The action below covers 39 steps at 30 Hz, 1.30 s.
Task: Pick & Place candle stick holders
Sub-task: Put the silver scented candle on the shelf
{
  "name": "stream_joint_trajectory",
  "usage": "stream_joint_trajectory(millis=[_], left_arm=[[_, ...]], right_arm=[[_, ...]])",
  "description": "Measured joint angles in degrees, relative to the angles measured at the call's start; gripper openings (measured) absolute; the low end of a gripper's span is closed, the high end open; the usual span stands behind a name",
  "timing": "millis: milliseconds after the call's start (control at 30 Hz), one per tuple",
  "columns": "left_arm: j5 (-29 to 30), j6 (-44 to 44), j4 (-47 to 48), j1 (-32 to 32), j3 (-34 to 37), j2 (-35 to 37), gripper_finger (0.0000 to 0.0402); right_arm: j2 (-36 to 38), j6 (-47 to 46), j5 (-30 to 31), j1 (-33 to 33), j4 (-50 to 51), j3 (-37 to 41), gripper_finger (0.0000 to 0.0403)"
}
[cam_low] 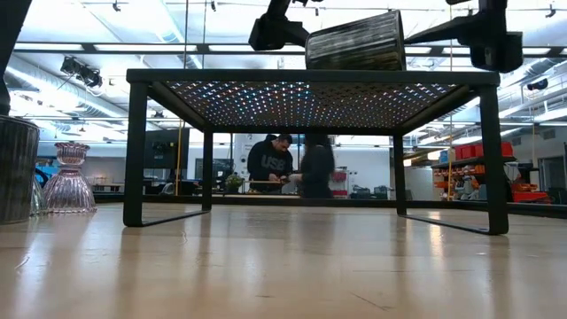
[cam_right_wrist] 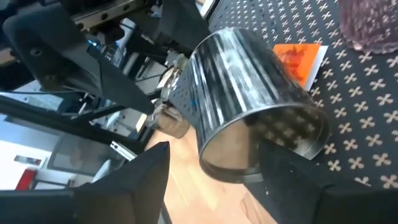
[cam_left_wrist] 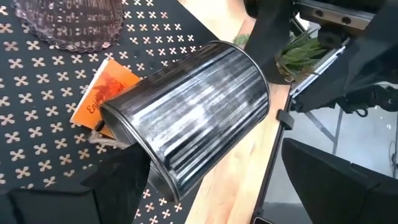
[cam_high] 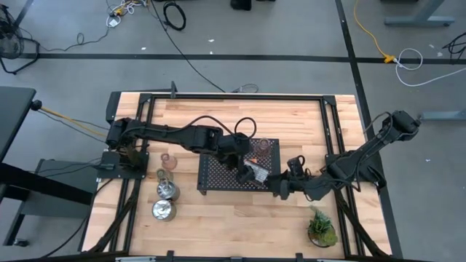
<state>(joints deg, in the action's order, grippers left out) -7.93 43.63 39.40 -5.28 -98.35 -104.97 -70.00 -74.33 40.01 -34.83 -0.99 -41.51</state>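
A ribbed silver candle stick holder [cam_high: 254, 172] lies tilted on its side just over the near right part of the black perforated tray [cam_high: 215, 180]. My left gripper [cam_high: 242, 161] is open at its narrower end. My right gripper [cam_right_wrist: 214, 163] stands open at the holder's wide open mouth [cam_right_wrist: 261, 146], one finger out beside it and one in front of it. A pink glass holder [cam_high: 261, 148] stands on the tray's far right. An orange tag [cam_left_wrist: 102, 93] lies on the tray by the silver holder. My left gripper stands open at the silver holder's narrower end [cam_left_wrist: 134, 146], coming slanting down from the table's left. Both dark fingers show, spread apart. The holder lies tilted, mouth toward the right; whether it rests on the tray I cannot tell. My right gripper has one finger [cam_right_wrist: 292, 174] in front of the mouth's rim; whether it touches I cannot tell.
On the bare wood left of the tray stand a pink glass holder [cam_high: 169, 161] and two silver holders [cam_high: 167, 191] [cam_high: 163, 210]. A small potted plant [cam_high: 321, 227] sits at the near right. Black frame rails run along the table's edges.
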Motion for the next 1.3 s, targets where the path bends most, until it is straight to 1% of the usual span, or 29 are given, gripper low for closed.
stream_joint_trajectory(millis=[300, 433, 667, 900, 1000, 1133, 1300], left_arm=[[-1.5, 1.2, -1.5, 0.0, 0.0, 0.0, 0.0362], [-3.8, 2.4, -3.4, 0.1, 0.0, 0.0, 0.0362], [-5.5, 3.8, -5.1, 0.1, 0.0, 0.6, 0.0361], [-6.0, 3.9, -7.8, 0.0, 0.0, 2.0, 0.0361], [-6.1, 4.6, -10.6, 0.0, -0.1, 2.4, 0.0361], [-7.4, 5.3, -13.5, 0.0, -0.1, 2.4, 0.0361], [-7.1, 5.3, -13.6, 0.0, -0.1, 2.4, 0.0361]], right_arm=[[0.0, -0.2, -2.2, 1.9, 3.1, 0.0, 0.0177], [0.0, -0.2, -3.3, 2.5, 3.7, 0.0, 0.0148], [-1.7, -0.3, -5.0, 2.7, 4.3, 0.0, 0.0114], [-3.4, -1.4, -5.1, 2.8, 3.6, 0.0, 0.0105], [-3.6, -1.5, -5.2, 3.1, 3.5, 0.0, 0.0105], [-3.8, -1.3, -6.7, 4.2, 2.9, 0.0, 0.0105], [-3.8, -0.9, -7.8, 5.0, 2.4, 0.0, 0.0105]])
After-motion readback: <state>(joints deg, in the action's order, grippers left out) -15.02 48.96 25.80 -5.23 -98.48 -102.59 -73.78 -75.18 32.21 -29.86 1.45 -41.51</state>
